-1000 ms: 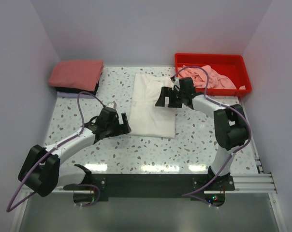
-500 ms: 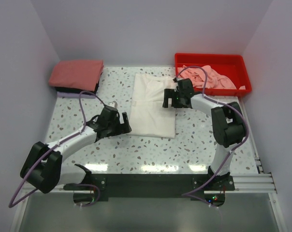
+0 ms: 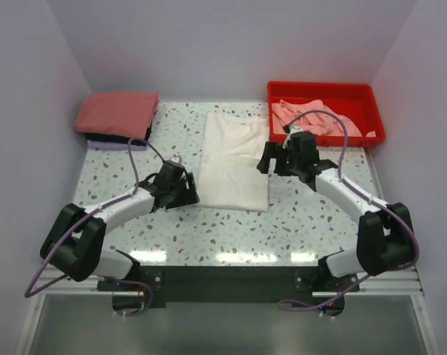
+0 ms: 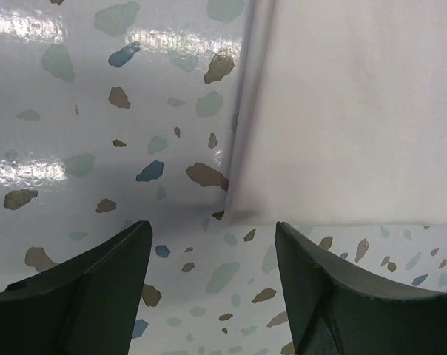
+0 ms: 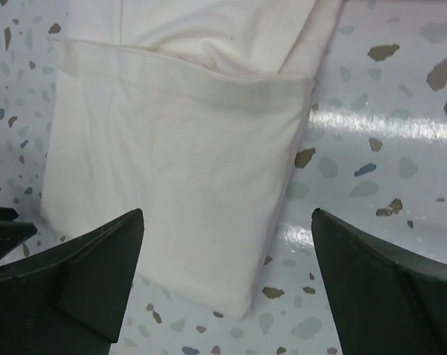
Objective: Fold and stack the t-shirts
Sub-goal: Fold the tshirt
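Note:
A white t-shirt [image 3: 232,159] lies folded into a long strip on the middle of the table; no print shows. My left gripper [image 3: 190,194] is open and empty just off its near left corner [image 4: 242,200]. My right gripper [image 3: 266,161] is open and empty above the strip's right edge, with the shirt's near right corner [image 5: 246,296] below it. A folded salmon-red shirt [image 3: 116,112] tops a stack at the back left, over a black one [image 3: 118,137] and a lavender one [image 3: 112,145]. Light pink shirts [image 3: 312,118] lie crumpled in the tray.
The red plastic tray [image 3: 371,103] stands at the back right. The walls close in on the left, right and back. The table [image 3: 231,229] is speckled white terrazzo.
My right arm has swung back from over the shirt's middle toward its right edge. My left gripper has crept slightly toward the shirt's near left corner.

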Robot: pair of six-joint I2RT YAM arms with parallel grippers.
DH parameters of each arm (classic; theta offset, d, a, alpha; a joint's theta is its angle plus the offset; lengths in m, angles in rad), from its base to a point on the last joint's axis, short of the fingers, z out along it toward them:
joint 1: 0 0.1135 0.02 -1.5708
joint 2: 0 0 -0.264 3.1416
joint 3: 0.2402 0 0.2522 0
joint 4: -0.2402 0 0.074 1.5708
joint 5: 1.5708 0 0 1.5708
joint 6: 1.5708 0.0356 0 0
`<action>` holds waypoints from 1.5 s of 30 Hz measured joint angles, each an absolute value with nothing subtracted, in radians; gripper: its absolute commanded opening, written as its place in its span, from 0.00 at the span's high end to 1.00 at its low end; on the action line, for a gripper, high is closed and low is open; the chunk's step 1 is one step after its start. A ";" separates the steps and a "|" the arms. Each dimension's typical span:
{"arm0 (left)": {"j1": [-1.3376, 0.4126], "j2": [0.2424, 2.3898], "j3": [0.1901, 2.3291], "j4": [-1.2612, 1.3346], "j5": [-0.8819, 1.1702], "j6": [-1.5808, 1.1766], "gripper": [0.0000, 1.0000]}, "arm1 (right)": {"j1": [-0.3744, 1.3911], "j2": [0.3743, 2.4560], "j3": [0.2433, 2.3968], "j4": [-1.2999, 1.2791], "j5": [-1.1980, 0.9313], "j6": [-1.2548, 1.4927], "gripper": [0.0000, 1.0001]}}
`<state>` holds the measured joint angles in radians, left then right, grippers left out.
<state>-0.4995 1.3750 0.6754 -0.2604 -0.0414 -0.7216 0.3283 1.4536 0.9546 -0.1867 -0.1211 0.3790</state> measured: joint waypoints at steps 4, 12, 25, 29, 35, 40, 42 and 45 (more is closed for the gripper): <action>-0.500 1.414 0.679 -0.245 -0.029 -0.721 0.37 | 0.328 1.395 0.868 -0.201 -0.106 0.412 0.01; -0.499 1.485 0.694 -0.195 0.020 -0.716 0.65 | 0.329 1.298 0.771 -0.265 -0.069 0.435 0.01; -0.509 1.523 0.696 -0.149 0.072 -0.722 1.00 | 0.329 1.229 0.659 -0.311 -0.076 0.460 0.01; -0.513 1.509 0.685 -0.154 0.070 -0.723 1.00 | 0.329 1.227 0.648 -0.325 -0.161 0.451 0.03; -0.514 1.430 0.624 -0.184 0.066 -0.733 1.00 | 0.342 1.236 0.611 -0.327 -0.265 0.452 0.19; -0.525 1.396 0.602 -0.200 0.064 -0.749 1.00 | 0.378 1.297 0.577 -0.284 -0.323 0.480 0.37; -0.531 1.390 0.597 -0.203 0.064 -0.751 1.00 | 0.395 1.318 0.566 -0.268 -0.340 0.496 0.42; -0.538 1.389 0.596 -0.208 0.062 -0.757 1.00 | 0.419 1.322 0.561 -0.246 -0.345 0.513 0.50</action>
